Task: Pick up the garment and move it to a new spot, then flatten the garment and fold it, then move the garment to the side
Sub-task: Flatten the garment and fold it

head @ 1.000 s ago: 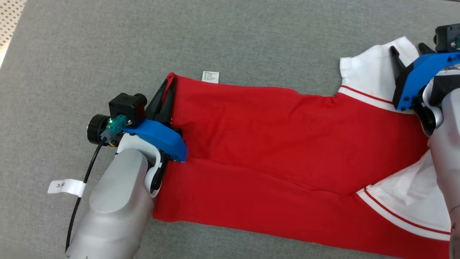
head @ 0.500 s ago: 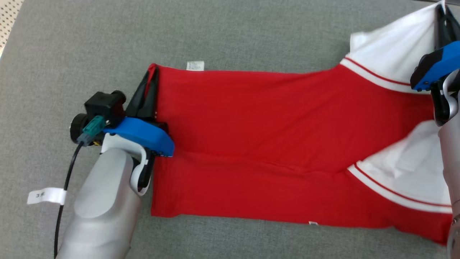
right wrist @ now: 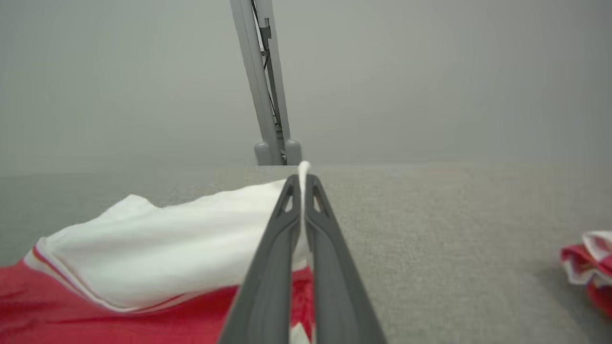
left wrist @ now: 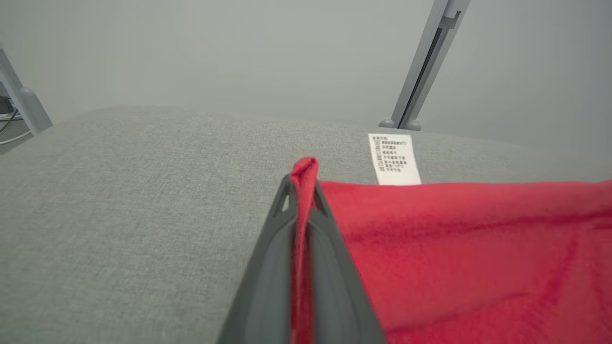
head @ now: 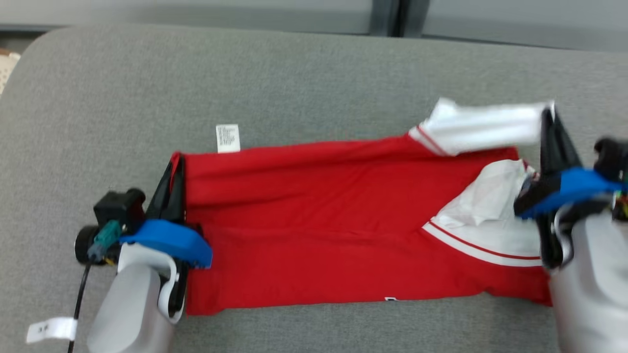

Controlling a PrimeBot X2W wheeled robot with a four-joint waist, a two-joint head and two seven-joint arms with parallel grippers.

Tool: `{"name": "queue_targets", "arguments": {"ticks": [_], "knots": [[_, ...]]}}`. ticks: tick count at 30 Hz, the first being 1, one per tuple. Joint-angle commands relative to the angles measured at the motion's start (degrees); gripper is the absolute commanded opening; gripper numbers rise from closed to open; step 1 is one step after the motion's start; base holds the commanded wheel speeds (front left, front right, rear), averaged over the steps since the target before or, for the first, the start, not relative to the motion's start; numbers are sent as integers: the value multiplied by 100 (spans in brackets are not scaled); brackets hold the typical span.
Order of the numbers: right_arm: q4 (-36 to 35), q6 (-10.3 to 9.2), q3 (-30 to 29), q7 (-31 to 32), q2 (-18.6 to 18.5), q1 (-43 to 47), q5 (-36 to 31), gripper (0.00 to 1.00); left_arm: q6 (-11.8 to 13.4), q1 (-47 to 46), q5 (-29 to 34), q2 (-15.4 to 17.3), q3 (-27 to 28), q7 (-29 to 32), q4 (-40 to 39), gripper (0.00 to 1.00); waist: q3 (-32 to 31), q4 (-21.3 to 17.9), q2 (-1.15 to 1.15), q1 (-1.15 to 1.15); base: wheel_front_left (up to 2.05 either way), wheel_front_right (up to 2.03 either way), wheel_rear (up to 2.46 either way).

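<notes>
The garment (head: 324,220) is a red shirt with white, red-striped sleeves, stretched sideways across the grey surface. My left gripper (head: 174,171) is shut on the garment's red hem corner at the left end; in the left wrist view the red fabric (left wrist: 478,248) runs up between the dark fingers (left wrist: 267,272). My right gripper (head: 549,117) is shut on the edge of the white sleeve (head: 485,125), lifted at the right end. The right wrist view shows white cloth (right wrist: 167,239) pinched between the fingers (right wrist: 277,239).
A white care label (head: 228,138) sticks out from the garment's far edge, also the label (left wrist: 393,159). The grey padded surface (head: 294,83) ends at a back edge with a metal post (right wrist: 265,81) behind it. Another red and white cloth bundle (right wrist: 590,267) lies to the right.
My right gripper, open a second ago over the white sleeve, has shut on it and lifted it. The head camera has tilted up; the garment now looks pulled straighter.
</notes>
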Motion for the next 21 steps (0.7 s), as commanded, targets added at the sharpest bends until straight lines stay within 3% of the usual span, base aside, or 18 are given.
{"name": "queue_targets", "arguments": {"ticks": [1, 6, 11, 12, 13, 14, 21], "knots": [[-303, -2, 70, -25, 62, 564, 258, 0, -24, 267, 39, 12, 105, -13, -40, 0, -315, -249, 0, 0, 0, 0, 0], [-877, -2, 217, -26, 199, 1737, 726, 0, -32, 890, 97, -35, 376, -14, -11, 0, -630, -458, 0, 0, 0, 0, 0], [-970, -2, 459, -26, 271, 2335, 815, 0, -31, 1346, 187, -90, 542, -13, 38, 0, -814, -556, 0, 0, 0, 0, 0], [-881, -2, 475, -26, 278, 2437, 827, 0, -13, 1446, 212, -119, 577, -13, 59, 8, -851, -569, 0, 0, 0, 0, 0], [-787, -2, 456, -27, 288, 2504, 849, 49, -1, 1545, 231, -139, 598, -13, 77, 49, -886, -583, 0, 0, 0, 0, 0], [-793, -2, 409, -27, 294, 2496, 859, 100, 12, 1626, 267, -158, 620, -13, 90, 100, -910, -593, 0, 0, 0, 0, 0], [-1001, -1, 234, -27, 340, 2568, 490, 100, 411, 2268, 706, -298, 946, -13, -776, 100, -1135, -531, 0, 0, 0, 0, 0]]}}
